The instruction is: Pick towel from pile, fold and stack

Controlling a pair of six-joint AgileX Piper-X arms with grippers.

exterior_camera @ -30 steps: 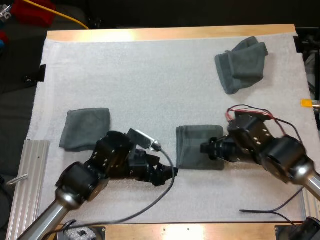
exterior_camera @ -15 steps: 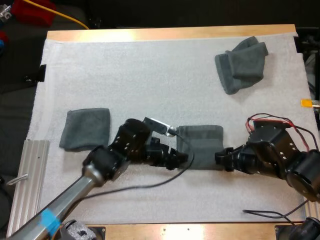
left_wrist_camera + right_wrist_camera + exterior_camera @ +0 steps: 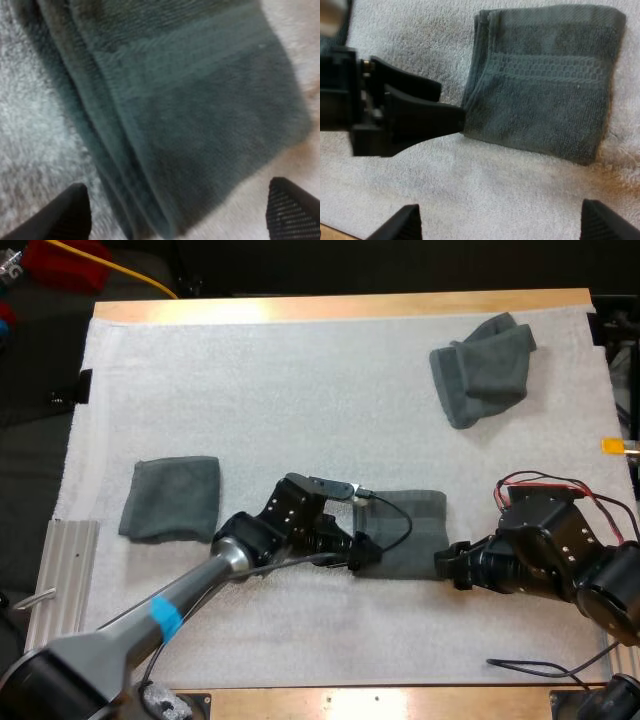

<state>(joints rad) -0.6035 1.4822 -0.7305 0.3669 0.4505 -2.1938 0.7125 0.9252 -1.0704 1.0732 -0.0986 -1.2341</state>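
A folded grey-green towel [image 3: 402, 532] lies flat in the middle of the mat. My left gripper [image 3: 366, 553] is at its left edge, low over the mat, open, with the towel's [image 3: 190, 110] corner between and just ahead of its fingers [image 3: 70, 212]. My right gripper [image 3: 452, 567] stands open just off the towel's near right corner, holding nothing. From the right wrist, the towel [image 3: 545, 82] lies ahead of my right gripper [image 3: 502, 222], and the left gripper [image 3: 415, 117] hovers above its left edge. A second folded towel [image 3: 172, 497] rests at the left. A crumpled towel [image 3: 482, 368] sits at the far right.
A ribbed metal rail [image 3: 55, 610] runs along the mat's left near side. The mat [image 3: 280, 390] lies bare between the towels, and a loose dark cable [image 3: 530, 665] trails near the front right edge.
My left gripper has moved right, up to the middle towel's left edge. My right gripper has drawn back to the right, off the towel.
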